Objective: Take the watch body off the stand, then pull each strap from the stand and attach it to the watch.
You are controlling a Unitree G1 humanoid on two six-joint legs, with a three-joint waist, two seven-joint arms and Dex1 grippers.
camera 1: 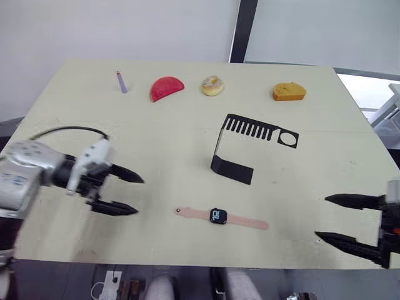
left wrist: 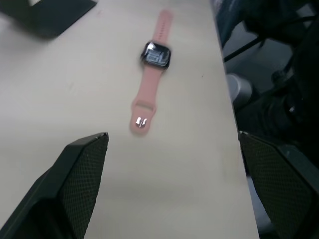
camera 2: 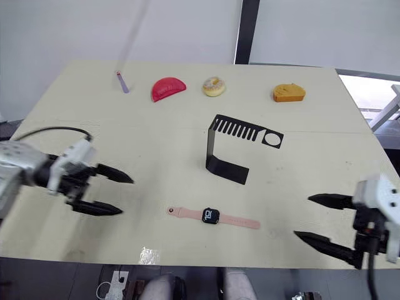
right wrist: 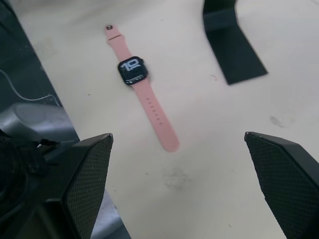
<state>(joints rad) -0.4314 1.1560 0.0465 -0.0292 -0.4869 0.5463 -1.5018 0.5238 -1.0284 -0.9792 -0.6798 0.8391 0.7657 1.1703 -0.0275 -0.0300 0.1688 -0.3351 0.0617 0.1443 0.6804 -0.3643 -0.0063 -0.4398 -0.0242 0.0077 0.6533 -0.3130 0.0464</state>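
Note:
The watch body lies flat on the table near the front edge, with a pink strap joined on its left and another strap on its right. Behind it the black stand stands upright with nothing hanging from its slotted arm. My left gripper hovers open to the left of the watch, apart from it. At the far right my right gripper is open too, holding nothing. The wrist views show the watch lying ahead of each gripper's fingers.
Along the back of the table lie a purple stick, a red half-round piece, a doughnut and an orange piece. The table's front edge runs just below the watch.

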